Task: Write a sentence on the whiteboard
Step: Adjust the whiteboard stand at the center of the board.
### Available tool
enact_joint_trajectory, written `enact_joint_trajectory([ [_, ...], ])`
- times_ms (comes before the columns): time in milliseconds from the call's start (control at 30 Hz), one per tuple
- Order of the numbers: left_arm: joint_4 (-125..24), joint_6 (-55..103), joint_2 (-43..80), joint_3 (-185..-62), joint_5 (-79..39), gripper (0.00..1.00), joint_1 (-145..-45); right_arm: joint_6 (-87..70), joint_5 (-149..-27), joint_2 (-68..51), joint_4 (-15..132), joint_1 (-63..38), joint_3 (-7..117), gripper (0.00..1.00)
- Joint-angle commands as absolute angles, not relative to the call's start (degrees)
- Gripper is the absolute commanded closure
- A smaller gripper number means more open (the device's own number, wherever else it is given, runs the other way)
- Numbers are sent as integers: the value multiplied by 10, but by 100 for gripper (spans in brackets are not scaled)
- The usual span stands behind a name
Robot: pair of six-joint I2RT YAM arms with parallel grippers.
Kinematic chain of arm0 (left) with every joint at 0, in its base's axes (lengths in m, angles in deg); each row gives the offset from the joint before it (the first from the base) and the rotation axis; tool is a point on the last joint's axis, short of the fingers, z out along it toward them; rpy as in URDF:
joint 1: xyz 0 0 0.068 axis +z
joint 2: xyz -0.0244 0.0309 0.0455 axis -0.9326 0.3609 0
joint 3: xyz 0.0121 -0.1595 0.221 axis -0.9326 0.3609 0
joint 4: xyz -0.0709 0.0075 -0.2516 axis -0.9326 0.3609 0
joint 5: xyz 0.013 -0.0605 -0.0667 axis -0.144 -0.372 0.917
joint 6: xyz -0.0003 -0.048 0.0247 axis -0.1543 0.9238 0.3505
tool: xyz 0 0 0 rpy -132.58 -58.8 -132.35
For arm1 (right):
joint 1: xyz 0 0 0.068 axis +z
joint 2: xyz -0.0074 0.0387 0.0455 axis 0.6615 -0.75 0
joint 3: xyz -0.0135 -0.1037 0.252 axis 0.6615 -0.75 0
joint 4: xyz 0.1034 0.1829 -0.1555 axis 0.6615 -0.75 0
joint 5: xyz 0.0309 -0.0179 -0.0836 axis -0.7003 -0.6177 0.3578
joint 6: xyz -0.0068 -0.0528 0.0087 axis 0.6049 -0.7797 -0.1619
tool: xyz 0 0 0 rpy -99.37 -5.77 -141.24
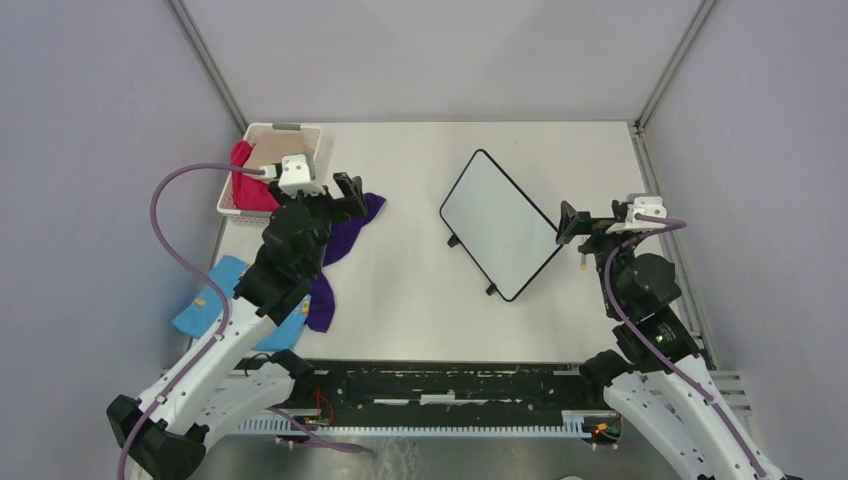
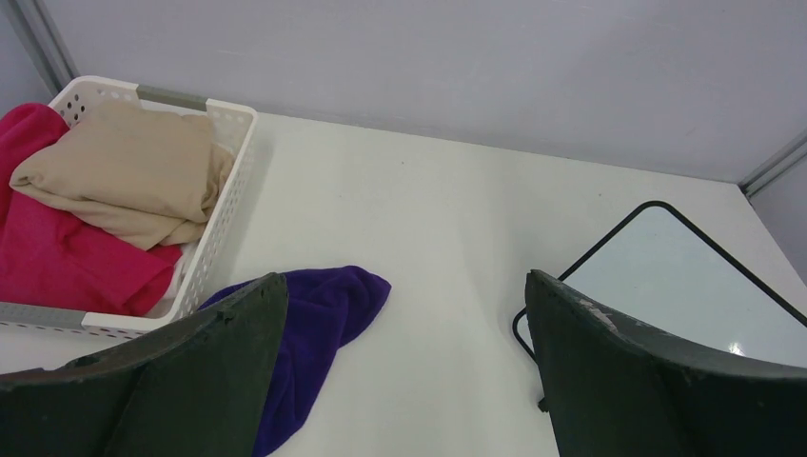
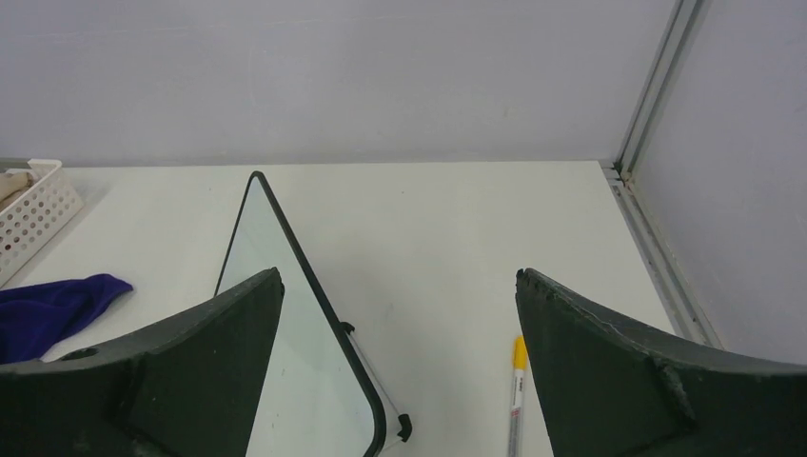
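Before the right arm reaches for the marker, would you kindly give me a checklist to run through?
1. Open, empty right end effector: ok.
2. The marker in sight on the table, beside the whiteboard: ok.
3. Cap off the marker: cannot tell.
4. The whiteboard face up, nothing lying on it: ok.
5. Writing surface blank: ok.
6. Open left end effector, away from the whiteboard, near the purple cloth: ok.
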State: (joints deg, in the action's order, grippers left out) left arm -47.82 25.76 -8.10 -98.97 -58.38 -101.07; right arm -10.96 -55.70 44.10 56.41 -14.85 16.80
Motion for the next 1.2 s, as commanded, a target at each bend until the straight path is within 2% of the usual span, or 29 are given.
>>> enact_joint_trajectory([
  [0,-511,288,-87,-997,-592,0,-1011,-113,-563,453,572,-149,165,2],
  [200,-515,281,-88,-995,-579,0,-1013,-123,-580,456,559,-147,178,2],
  [567,-522,260,-87,-990,-502,0,-1014,-105,-609,398,434,-144,242,11],
  [733,-522,259,-85,-989,-498,0,-1014,-92,-622,398,395,-137,216,13],
  [867,-517,261,-77,-992,-503,0,-1015,-67,-631,409,366,-118,170,19],
  [1167,-514,262,-66,-995,-493,0,-1015,2,-603,417,350,-19,97,23],
])
